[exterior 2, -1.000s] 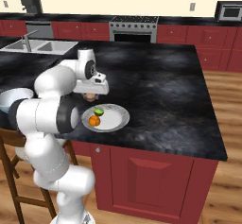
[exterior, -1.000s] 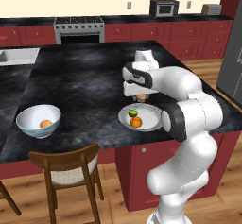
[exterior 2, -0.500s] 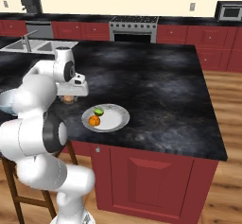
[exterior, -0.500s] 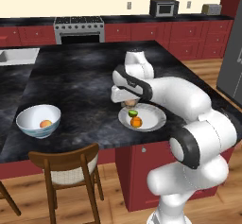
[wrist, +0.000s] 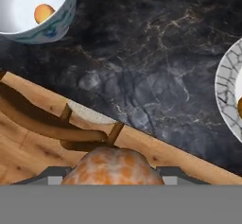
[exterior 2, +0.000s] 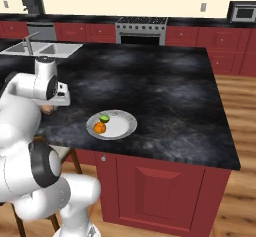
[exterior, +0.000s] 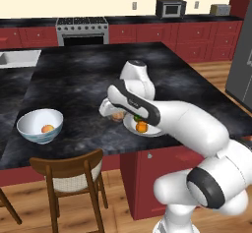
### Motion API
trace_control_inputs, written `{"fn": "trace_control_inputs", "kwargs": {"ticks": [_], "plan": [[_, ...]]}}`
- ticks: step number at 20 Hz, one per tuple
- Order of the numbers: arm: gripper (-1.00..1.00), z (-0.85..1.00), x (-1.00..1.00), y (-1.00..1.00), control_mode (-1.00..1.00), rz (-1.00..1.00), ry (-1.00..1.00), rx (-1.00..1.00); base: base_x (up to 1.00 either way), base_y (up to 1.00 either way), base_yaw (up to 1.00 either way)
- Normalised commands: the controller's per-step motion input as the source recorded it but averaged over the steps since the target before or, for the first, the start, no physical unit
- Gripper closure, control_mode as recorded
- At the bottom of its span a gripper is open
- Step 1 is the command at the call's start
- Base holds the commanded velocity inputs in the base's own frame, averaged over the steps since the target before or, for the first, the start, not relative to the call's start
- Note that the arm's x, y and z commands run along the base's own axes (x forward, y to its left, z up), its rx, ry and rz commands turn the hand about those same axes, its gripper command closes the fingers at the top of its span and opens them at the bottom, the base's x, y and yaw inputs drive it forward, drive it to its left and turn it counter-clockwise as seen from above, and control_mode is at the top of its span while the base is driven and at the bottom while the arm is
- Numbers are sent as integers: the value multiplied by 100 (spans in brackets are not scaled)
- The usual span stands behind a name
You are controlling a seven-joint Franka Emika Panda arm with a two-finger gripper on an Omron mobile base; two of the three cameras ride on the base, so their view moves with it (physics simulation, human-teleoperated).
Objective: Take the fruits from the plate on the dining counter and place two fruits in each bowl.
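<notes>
White bowl (exterior: pixel 39 125): peach fruit (exterior: pixel 47 128) | plate (exterior 2: pixel 120 127): lime (exterior 2: pixel 104 117), orange (exterior 2: pixel 100 127) | gripper (exterior: pixel 117 116) clamps tan fruit (wrist: pixel 112 167)

A wooden chair (exterior: pixel 69 170) with a pale woven seat stands at the near side, its curved back against the edge. At the far wall, a steel stove (exterior: pixel 82 29) sits between red cabinets (exterior: pixel 157 32). A microwave (exterior: pixel 170 8) rests on the far worktop, right of the stove. A sink (exterior 2: pixel 41 49) with a tap lies far left, a dark coffee machine (exterior 2: pixel 32 4) behind it. The floor (exterior 2: pixel 244 131) is light wood.
</notes>
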Motion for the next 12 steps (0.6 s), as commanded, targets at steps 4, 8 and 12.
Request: {"fn": "trace_control_inputs", "kwargs": {"ticks": [4, 8, 12], "plan": [[100, 29, -7, 79, -100, 16, -6, 17, 0, 0, 0], [100, 19, 5, 79, -100, 7, -2, 8, 0, 0, 0], [100, 11, 11, 89, -100, 0, 0, -2, 0, 0, 0]]}}
